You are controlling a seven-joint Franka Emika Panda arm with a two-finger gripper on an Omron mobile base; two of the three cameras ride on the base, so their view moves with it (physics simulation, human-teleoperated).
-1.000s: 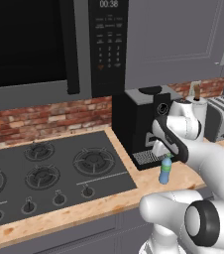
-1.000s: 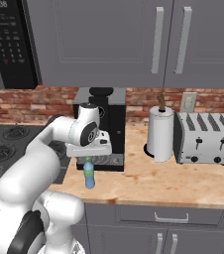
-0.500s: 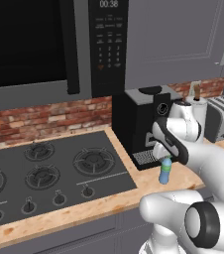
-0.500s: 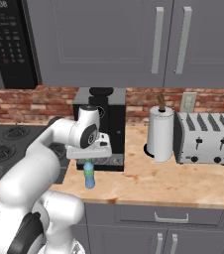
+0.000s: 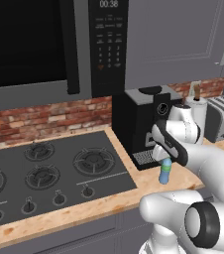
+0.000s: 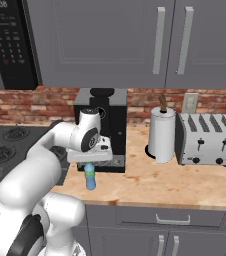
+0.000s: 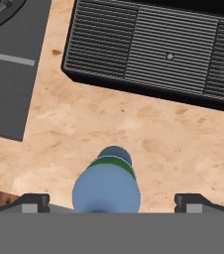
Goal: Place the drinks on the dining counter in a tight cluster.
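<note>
A slim blue bottle with a green label stands upright on the wood counter, just in front of the black coffee machine's drip tray. My gripper hangs straight above it, pointing down. It is open, with one dark fingertip on each side of the bottle's top and a clear gap to the bottle on both sides. The dining counter is out of view.
The coffee machine stands close behind the bottle, and its grille is near the hand. A black stove lies to the left. A paper towel roll and a toaster stand to the right. The counter's front edge is near.
The hand has come down a little over the blue bottle. The bottle has stayed in place and the jaws have stayed wide.
</note>
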